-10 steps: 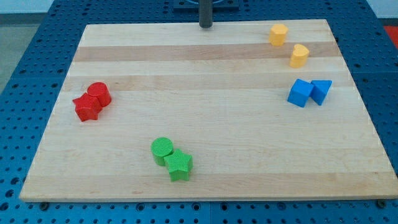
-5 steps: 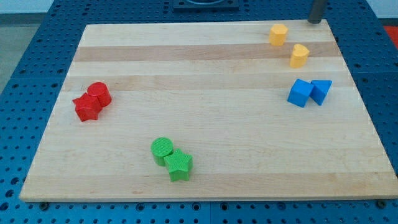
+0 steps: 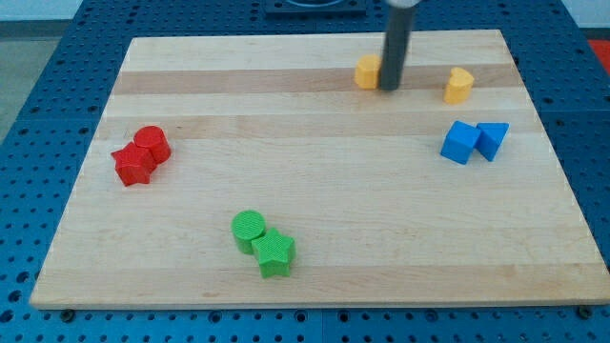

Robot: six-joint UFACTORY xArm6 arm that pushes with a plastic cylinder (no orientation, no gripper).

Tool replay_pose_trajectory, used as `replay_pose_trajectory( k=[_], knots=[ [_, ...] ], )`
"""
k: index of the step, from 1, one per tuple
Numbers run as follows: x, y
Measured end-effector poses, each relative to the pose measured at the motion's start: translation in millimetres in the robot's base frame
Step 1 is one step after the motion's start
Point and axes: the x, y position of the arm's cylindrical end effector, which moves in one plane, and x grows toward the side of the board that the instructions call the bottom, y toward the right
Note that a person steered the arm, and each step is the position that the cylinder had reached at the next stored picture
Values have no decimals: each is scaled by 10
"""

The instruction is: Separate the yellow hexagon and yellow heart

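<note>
My tip sits on the board near the view's top, right against the right side of the yellow hexagon, touching it or v. close; the rod rises straight up out of frame. No claw on this rig, just the bare rod, so nothing is gripped. The yellow heart lies to the view's right of the tip, well apart from the hexagon, w/ the tip between the 2 yellow blocks. Below the heart, toward the right edge, a blue cube and a blue triangular block sit touching side by side. Far over at the view's left, a red cylinder and a red star are pressed together, star lower-left of the cylinder. Near the view's bottom, center-left, a green cylinder touches a green star, star lower-right. All rest on a pale wooden board, which lies on a blue perforated table.
</note>
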Motion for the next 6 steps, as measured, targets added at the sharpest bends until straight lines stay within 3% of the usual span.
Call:
replay_pose_trajectory(
  k=[1,4,5,6],
  knots=[
    [502,-501],
    [313,479],
    [-260,462],
    [-1170,403]
  ],
)
